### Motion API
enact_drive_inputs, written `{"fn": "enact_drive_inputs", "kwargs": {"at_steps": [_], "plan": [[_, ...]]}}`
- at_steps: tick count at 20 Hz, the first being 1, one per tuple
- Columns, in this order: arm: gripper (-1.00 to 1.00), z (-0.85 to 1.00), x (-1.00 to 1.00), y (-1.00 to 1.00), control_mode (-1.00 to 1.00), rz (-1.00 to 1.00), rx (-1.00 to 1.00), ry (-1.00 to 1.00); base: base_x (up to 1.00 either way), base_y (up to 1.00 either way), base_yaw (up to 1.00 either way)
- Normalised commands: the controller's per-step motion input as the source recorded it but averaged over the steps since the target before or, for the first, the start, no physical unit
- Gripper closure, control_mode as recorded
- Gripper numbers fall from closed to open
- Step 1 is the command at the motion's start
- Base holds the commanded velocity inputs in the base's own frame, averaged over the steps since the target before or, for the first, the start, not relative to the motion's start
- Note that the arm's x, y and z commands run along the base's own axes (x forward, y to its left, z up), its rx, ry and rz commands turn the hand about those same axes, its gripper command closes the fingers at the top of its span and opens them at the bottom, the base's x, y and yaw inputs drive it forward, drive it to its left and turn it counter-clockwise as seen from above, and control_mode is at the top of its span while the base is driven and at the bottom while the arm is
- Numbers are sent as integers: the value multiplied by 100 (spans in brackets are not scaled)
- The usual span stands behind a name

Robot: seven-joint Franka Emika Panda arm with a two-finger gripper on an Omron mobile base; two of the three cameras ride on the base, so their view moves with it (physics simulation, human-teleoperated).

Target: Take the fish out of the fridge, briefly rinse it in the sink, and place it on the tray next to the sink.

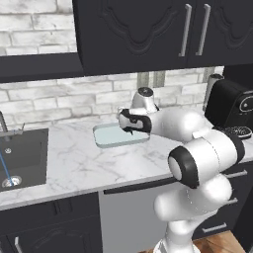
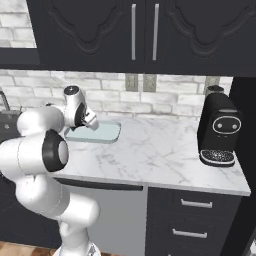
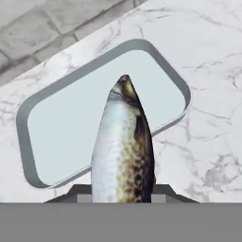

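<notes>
The gripper (image 3: 122,201) clasps the fish (image 3: 124,151), head pointing crosswise (spotted flank rightward) over the tray (image 3: 33,170), marble open around.

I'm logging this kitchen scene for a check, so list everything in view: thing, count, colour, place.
fish: one, silver-grey with brown speckles, held in the gripper above the tray
tray: one, pale blue-green, on the counter right of the sink, nothing on it
sink: one, black, recessed in the counter at left, steel drain
faucet: one, steel, behind the sink
counter: one, white marble, along the wall
coffee machine: one, black, on the counter at right
upper cabinets: dark, steel handles, above the counter
drawers: dark, steel handles, under the counter at right
outlets: three, grey, on the white brick wall
arm: one, white with dark joints
gripper: one, shut on the fish
</notes>
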Motion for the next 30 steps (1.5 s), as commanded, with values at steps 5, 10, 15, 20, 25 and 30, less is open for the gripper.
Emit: {"fn": "enact_drive_inputs", "kwargs": {"at_steps": [5,10,15,20,25,30], "plan": [[100,-39,73,0,-100,-8,0,0,0,0,0],[100,-24,77,0,-100,-10,0,0,0,0,0],[-100,0,53,0,-100,-7,0,0,0,0,0],[-100,1,23,0,-100,-4,0,0,0,0,0],[-100,35,-49,-9,-100,-7,3,-13,0,0,0],[-100,45,-100,-21,-100,-7,7,-31,0,0,0]]}}
